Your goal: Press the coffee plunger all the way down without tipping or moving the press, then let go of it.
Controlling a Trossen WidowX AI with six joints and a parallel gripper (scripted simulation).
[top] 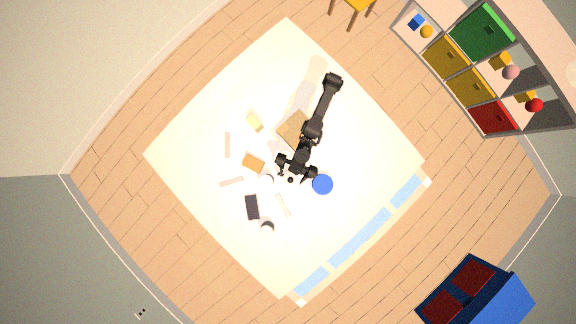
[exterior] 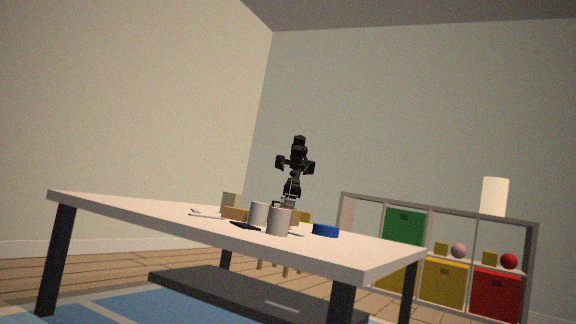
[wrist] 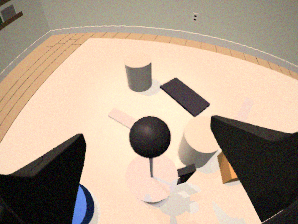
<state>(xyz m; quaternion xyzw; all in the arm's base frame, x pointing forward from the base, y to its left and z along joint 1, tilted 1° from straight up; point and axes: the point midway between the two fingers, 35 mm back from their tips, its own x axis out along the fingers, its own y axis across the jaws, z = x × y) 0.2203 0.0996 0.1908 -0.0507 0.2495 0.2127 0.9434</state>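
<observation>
— While the gripper (wrist: pixel 150 163) hangs over the table (wrist: pixel 100 83), where's the press (wrist: pixel 152 179)?

— Directly below, between blue disc (wrist: pixel 81 207) and white cup (wrist: pixel 200 141). Its plunger (wrist: pixel 149 136) stands upright, knob upward.

— And the jaws?

— Spread wide, holding nothing.

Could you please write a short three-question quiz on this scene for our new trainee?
1. True or false: the claw is shut on the plunger knob.
2. In the wrist view, which thing lies partly hidden behind the finger at the frame's left? A) the blue disc B) the dark flat slab C) the grey cylinder
3. Fill in: seen from the wrist camera, the black knob sits ____ the two fingers, neither touching it.

Key: 1 false, the claw stands wide open and holds nothing; 2 A; 3 between.
</observation>
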